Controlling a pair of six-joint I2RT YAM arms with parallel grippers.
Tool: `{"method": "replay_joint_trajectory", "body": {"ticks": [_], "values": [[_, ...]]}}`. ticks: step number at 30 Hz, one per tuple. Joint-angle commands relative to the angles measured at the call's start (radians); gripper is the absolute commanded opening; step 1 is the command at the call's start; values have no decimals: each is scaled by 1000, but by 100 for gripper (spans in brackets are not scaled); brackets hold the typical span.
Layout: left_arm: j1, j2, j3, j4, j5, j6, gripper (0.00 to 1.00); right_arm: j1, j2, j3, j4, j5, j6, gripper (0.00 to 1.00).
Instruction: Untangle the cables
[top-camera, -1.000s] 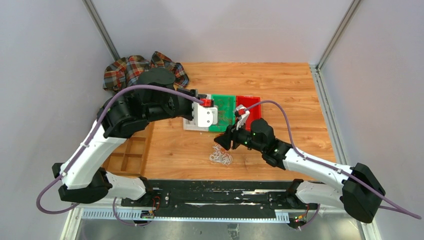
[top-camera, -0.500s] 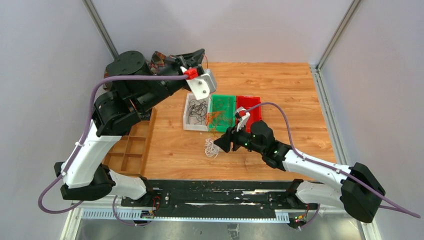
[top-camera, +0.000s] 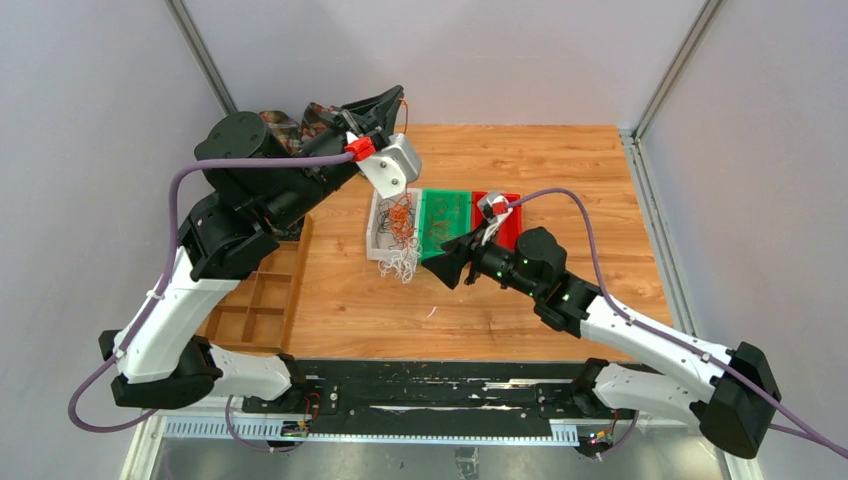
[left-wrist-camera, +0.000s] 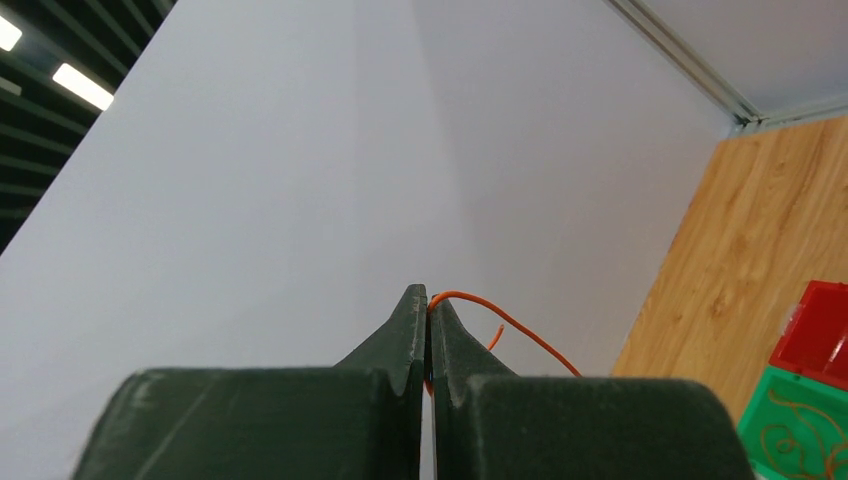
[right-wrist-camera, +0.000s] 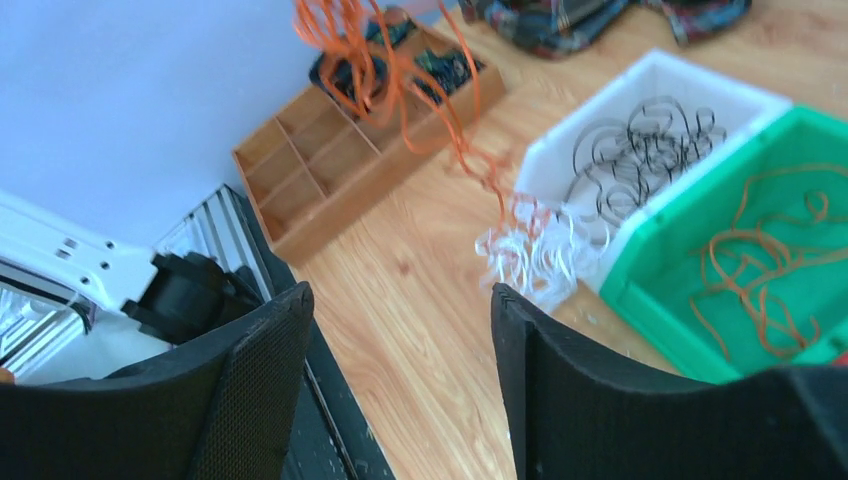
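While the left pincer (left-wrist-camera: 428, 300) is raised high and clenched on a single orange strand (left-wrist-camera: 505, 322), the cables (top-camera: 400, 228) dangle from it as one loose string. The orange loops sit uppermost and a white clump (right-wrist-camera: 530, 250) hangs at the bottom, by the near rim of the white bin (top-camera: 376, 240). I cannot tell whether the clump rests on that rim or hangs just clear of it.

The right pincer (right-wrist-camera: 398, 292) is released, with its jaws wide and nothing between them, and it hovers well above the table, to the side of the clump.

Risks, as I judge them:
- The grip is on one fine strand at the very tip. A jerk could let it slip, and the whole string would drop onto the black wires (right-wrist-camera: 640, 150) in the white bin.
- White looks hooked into orange. If you close on both colours at once, pulling may tighten the knot.
- Swinging toward the green bin (right-wrist-camera: 720, 270) may drag the white along.

Orientation: the long axis is near vertical, running from the left pincer down to the surface (top-camera: 560, 180). The orange end is up and the white end points down.
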Motion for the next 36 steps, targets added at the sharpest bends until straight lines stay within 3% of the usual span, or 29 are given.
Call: {"method": "replay_joint_trajectory", "body": {"ticks": [1,9,16,24,30,36], "values": [[-6,-8,-4,54,-5,-10,1,30,54,97,15,-41,-32,64],[-6,-11,-2,31,3,-23,1,79,202,166,36,66,-32,58],[-6,-15,5,38,10,-8,1,80,216,152,35,101,-30,51],[-6,-10,50,53,12,0,1,79,186,14,46,213,20,20],[-6,-7,88,62,0,55,1,80,190,-50,52,219,53,3],[-6,-6,124,84,-18,102,1,79,145,-124,47,276,91,0]]}}
